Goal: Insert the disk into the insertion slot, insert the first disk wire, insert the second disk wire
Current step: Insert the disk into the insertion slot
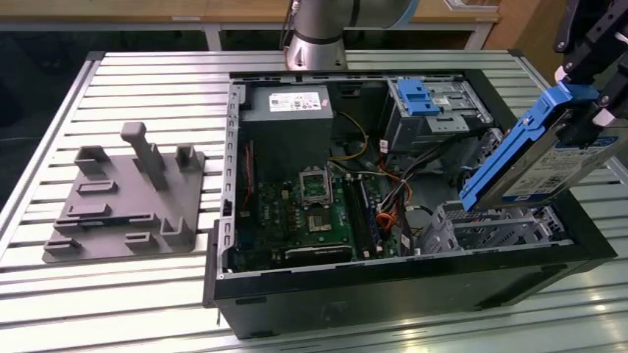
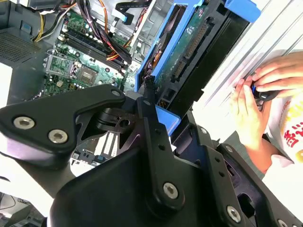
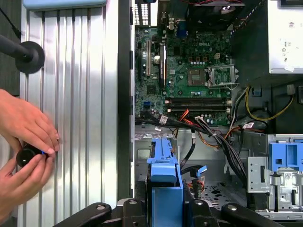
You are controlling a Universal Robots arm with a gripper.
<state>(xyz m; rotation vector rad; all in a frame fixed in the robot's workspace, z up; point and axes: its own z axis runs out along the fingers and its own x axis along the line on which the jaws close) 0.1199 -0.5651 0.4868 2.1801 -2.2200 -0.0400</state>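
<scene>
As the disk [image 1: 545, 165] hangs tilted over the open computer case [image 1: 393, 294], we see the gripper [image 1: 587, 88] with its fingers clamped on the upper end of the blue carrier. The drive's lower corner points down from the fingertips at the insertion slot [image 1: 501, 224], the grey perforated cage just beneath; we cannot tell whether the two touch. Off to one side of the fingers, outside the case, a person's hands [image 3: 26, 142] hold a small dark object on the ribbed table [image 3: 80, 94]. Done well, we judge, this step means squaring the carrier's edges with the cage walls, taking out the tilt and sliding in without snagging the bundled cables [image 3: 213, 132] lying beyond the fingertips.
</scene>
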